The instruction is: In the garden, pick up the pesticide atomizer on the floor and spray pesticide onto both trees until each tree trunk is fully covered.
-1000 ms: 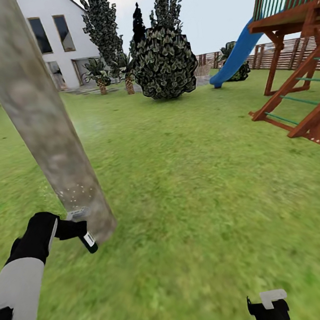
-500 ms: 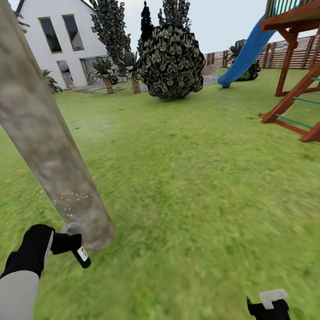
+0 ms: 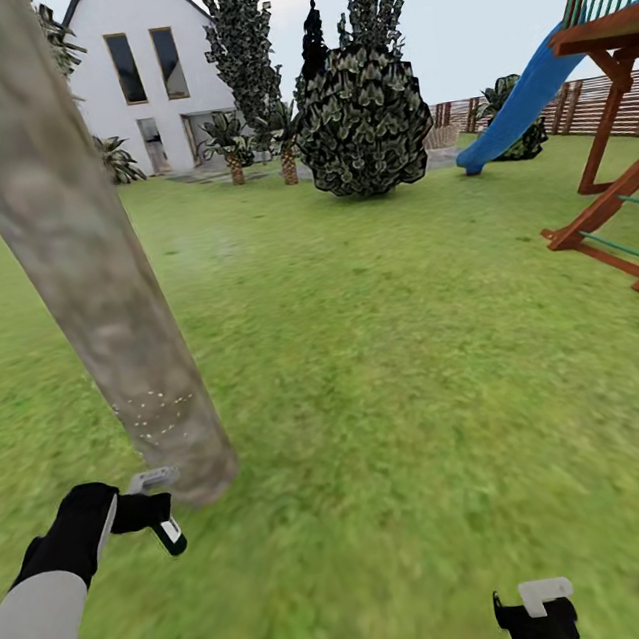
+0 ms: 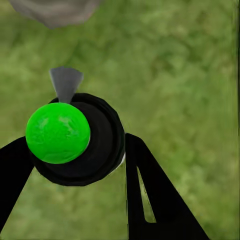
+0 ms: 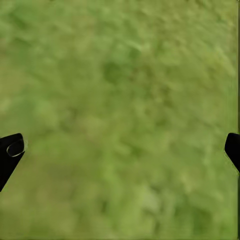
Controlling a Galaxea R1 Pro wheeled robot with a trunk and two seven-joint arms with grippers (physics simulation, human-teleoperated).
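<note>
Left end effector (image 3: 152, 503) clamps the pesticide atomizer (image 4: 75, 137), nozzle near the tree trunk (image 3: 80, 260) base. White pesticide (image 3: 156, 417) specks low only; upper trunk, second tree remain. Right end effector (image 5: 120, 150) wide, empty over grass.

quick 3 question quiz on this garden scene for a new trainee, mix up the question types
1. True or false: the left gripper is shut on the pesticide atomizer.
2. Multiple choice: where do the white pesticide specks sit? A) on the lower tree trunk B) on the blue slide C) on the round bush
3. Fill the gap: the right gripper is open, with nothing but ____ between its fingertips.

Key
1. True: in the left wrist view the black fingers flank the bottle, which shows a green cap there.
2. A: the specks form a small patch just above the trunk's base.
3. Grass.
</note>
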